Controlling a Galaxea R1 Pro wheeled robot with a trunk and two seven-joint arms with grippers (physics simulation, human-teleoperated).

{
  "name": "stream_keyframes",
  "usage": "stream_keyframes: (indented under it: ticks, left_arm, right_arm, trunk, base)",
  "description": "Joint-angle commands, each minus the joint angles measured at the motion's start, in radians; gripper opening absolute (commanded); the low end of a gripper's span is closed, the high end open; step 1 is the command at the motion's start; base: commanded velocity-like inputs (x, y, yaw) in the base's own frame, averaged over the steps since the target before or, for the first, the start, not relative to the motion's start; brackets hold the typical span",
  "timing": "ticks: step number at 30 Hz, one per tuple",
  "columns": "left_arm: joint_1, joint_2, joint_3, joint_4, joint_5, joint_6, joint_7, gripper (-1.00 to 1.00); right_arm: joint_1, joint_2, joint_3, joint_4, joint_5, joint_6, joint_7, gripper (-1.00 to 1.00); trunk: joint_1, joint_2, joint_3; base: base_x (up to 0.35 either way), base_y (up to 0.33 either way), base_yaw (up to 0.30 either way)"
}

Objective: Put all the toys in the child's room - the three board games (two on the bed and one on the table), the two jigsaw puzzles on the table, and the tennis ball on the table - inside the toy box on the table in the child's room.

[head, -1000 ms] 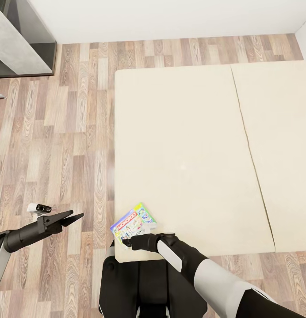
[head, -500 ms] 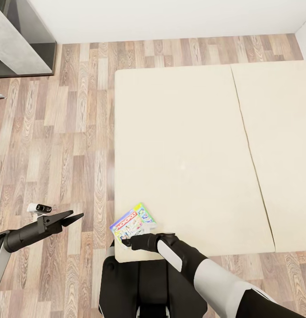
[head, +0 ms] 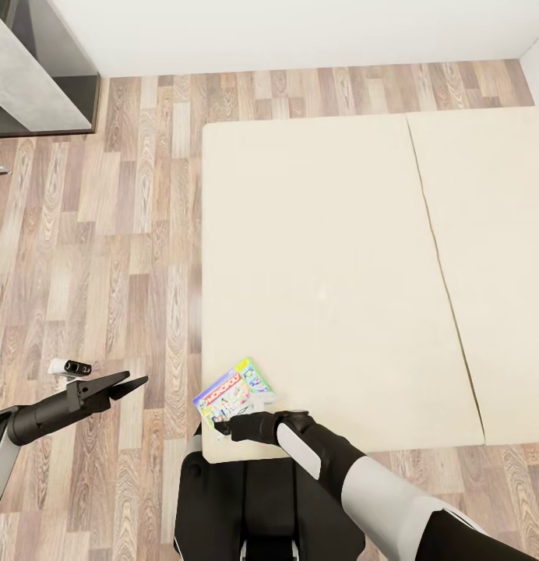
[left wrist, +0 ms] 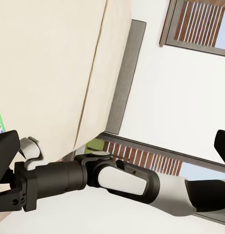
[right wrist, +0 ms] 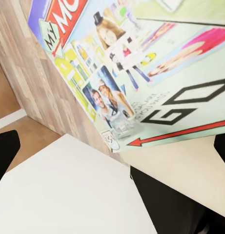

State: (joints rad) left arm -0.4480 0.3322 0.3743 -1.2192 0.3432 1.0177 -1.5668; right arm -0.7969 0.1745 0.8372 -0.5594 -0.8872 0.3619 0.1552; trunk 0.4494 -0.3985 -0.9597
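**Right gripper at the Monopoly box on the bed's near corner**

We look down on the wide bed with the plain beige mattress [head: 339, 265], which spreads over most of the head view, with the wood-plank floor [head: 106, 257] to its left and a dark grey cabinet [head: 36, 70] in the far left corner. Our black trunk [head: 238, 499] stands at the mattress's near edge.

On the near left corner of the mattress lies the flat colourful Monopoly game box [head: 233, 395], white-green with a red banner [right wrist: 141, 68].

The right gripper [head: 224, 427] reaches to the box's near edge; in the right wrist view the box's corner sits just ahead between the dark fingertips [right wrist: 5, 151], which stand apart at the frame's sides. We cannot tell whether they are touching or pinching the box.

The left gripper [head: 129, 383] hangs over the floor well left of the box, its two black fingers wide apart and holding nothing.
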Motion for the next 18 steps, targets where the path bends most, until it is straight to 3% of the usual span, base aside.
stream_keyframes:
  ticks: [1,18]
  left_arm:
    - [0.0,0.0,0.0,0.0,-0.001,0.01,-0.004,1.0]
    - [0.0,-0.001,0.0,0.0,0.0,0.01,-0.004,1.0]
  right_arm:
    - [-0.001,0.0,0.002,0.0,-0.002,0.002,0.001,1.0]
    - [-0.001,0.0,0.002,-0.037,-0.004,0.006,0.0,1.0]
  trunk:
    - [0.001,-0.002,-0.001]
    - [0.001,-0.002,-0.001]
  base:
    - [0.0,0.0,0.0]
    - [0.0,0.0,0.0]
